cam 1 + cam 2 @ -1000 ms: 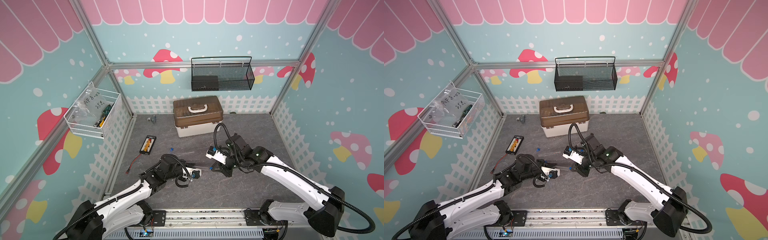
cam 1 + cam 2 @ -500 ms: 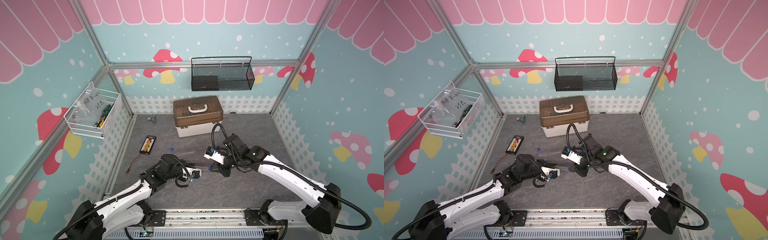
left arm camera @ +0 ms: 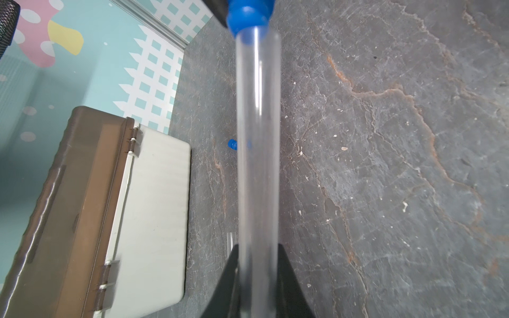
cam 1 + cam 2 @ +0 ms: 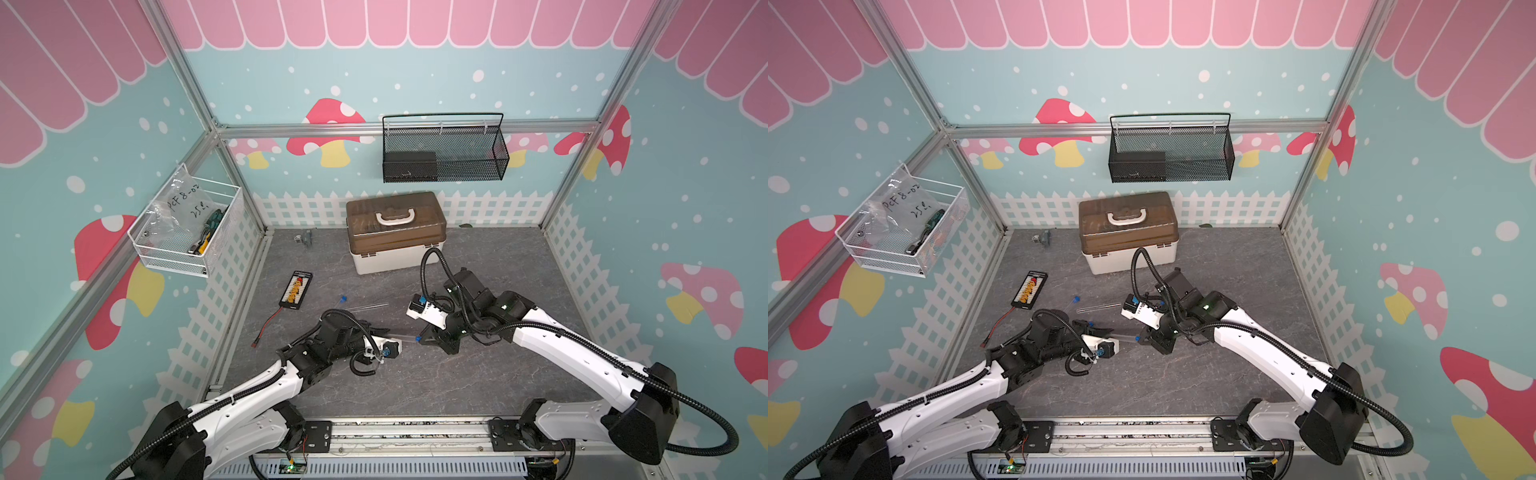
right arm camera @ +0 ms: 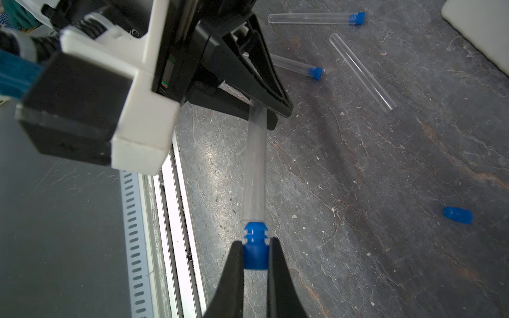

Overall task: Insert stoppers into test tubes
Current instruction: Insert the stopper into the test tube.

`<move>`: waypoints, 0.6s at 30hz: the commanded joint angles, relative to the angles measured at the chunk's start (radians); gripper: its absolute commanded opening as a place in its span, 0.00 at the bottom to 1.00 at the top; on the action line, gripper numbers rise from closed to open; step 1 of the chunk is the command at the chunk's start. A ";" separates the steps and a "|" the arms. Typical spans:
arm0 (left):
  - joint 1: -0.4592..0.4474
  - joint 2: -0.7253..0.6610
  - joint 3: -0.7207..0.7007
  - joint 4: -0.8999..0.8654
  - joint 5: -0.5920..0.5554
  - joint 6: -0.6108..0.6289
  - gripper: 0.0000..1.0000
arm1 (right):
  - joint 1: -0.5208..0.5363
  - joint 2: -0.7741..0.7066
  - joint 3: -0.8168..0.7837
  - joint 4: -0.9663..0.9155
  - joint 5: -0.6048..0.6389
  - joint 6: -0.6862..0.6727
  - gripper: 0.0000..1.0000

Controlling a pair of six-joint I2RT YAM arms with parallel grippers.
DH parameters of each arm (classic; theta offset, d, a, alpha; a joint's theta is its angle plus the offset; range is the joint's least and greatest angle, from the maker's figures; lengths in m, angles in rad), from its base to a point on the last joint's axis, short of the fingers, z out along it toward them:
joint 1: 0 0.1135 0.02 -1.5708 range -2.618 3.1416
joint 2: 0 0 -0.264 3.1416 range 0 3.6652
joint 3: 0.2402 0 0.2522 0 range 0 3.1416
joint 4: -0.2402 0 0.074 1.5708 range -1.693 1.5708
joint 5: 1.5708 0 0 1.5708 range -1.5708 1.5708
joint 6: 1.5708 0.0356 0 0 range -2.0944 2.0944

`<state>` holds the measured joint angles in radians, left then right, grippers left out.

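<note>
Left claw (image 3: 258,249): clamped on the tube (image 3: 259,137) at its back end, mouth facing 3 o'clock in a top view.
Right claw (image 5: 255,256): pinched tight on the stopper (image 5: 256,234) by its cap, at 3 o'clock from the left claw.
Tube: held off the table (image 5: 385,220), long axis on the 9–3 line, lined up with the stopper.
Stopper: nose right at the mouth, ribs all outside, so not seated imo.
Next: straight push toward 9; any tilt probably jams on the rim.
</note>
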<state>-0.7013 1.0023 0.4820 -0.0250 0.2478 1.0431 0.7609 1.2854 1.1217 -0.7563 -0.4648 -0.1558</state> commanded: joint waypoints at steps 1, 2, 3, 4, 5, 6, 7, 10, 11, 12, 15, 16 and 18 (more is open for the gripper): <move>-0.009 -0.019 -0.002 0.058 0.089 -0.021 0.00 | 0.011 0.012 0.020 0.039 -0.023 -0.013 0.10; -0.009 -0.018 -0.003 0.059 0.092 -0.024 0.00 | 0.011 0.012 0.020 0.041 -0.023 -0.010 0.10; -0.009 -0.016 -0.003 0.059 0.094 -0.026 0.00 | 0.011 0.011 0.020 0.044 -0.023 -0.009 0.10; -0.010 -0.015 0.000 0.060 0.096 -0.027 0.00 | 0.012 0.011 0.020 0.047 -0.023 -0.006 0.10; -0.012 -0.013 -0.001 0.060 0.096 -0.030 0.00 | 0.012 0.010 0.020 0.049 -0.024 -0.005 0.09; -0.013 -0.012 -0.001 0.060 0.097 -0.031 0.00 | 0.012 0.012 0.021 0.053 -0.026 -0.003 0.10; -0.016 -0.011 0.001 0.063 0.094 -0.033 0.00 | 0.012 0.014 0.022 0.056 -0.028 -0.001 0.09; -0.017 0.001 0.009 0.064 0.087 -0.058 0.00 | 0.015 0.017 0.027 0.063 -0.031 0.003 0.09; -0.017 0.006 0.012 0.061 0.088 -0.061 0.00 | 0.016 0.018 0.027 0.063 -0.032 0.005 0.09; -0.017 0.010 0.015 0.057 0.088 -0.063 0.00 | 0.017 0.019 0.029 0.063 -0.032 0.005 0.09; -0.017 0.020 0.025 0.050 0.076 -0.076 0.00 | 0.021 0.021 0.030 0.064 -0.029 0.005 0.09; -0.017 0.023 0.027 0.050 0.070 -0.080 0.00 | 0.021 0.023 0.030 0.063 -0.029 0.006 0.09; -0.017 0.027 0.032 0.048 0.060 -0.094 0.00 | 0.022 0.024 0.029 0.064 -0.026 0.007 0.09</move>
<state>-0.7017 1.0252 0.4805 -0.0254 0.2584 0.9783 0.7624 1.2926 1.1217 -0.7528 -0.4614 -0.1402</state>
